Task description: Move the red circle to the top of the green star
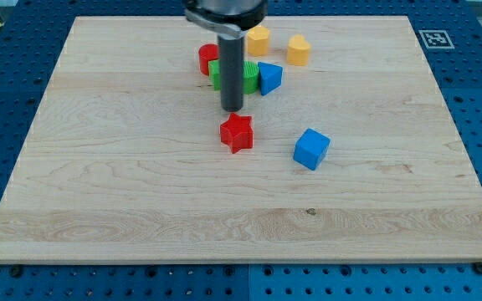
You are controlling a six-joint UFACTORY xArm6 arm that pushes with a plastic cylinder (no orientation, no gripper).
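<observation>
The red circle [207, 58] lies near the view's top, partly hidden behind the rod. The green star [214, 74] sits right below and to the right of it, touching it, and is largely hidden by the rod; a green ridged part [249, 78] shows on the rod's right. My tip [233, 109] is just below the green block and just above a red star [237, 132].
A blue triangle [269, 78] sits right of the green block. A yellow hexagon [258, 39] and a yellow heart-like block [299, 50] lie near the top. A blue cube [311, 149] lies right of the red star. The wooden board [99, 209] rests on a blue pegboard.
</observation>
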